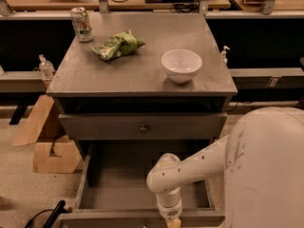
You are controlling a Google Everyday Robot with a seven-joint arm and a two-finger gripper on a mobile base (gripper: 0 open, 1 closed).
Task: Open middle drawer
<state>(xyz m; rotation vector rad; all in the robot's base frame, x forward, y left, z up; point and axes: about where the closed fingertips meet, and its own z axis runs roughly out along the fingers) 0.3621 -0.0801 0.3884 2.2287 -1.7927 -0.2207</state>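
1. The grey cabinet top [142, 80] carries a soda can [81, 23] at the back left, a crumpled green bag [118, 45] near it, and a white bowl [181, 65] towards the right.
2. The middle drawer [99, 126] sits under a dark gap, above the pulled-out bottom drawer [118, 184].
3. The gripper [173, 222] hangs at the bottom drawer's front edge, cut off by the frame; its state cannot be told.
4. Cardboard pieces [50, 151] lie on the floor to the left.

Lab, cabled workbenches [142, 3] behind, robot jaws low in front
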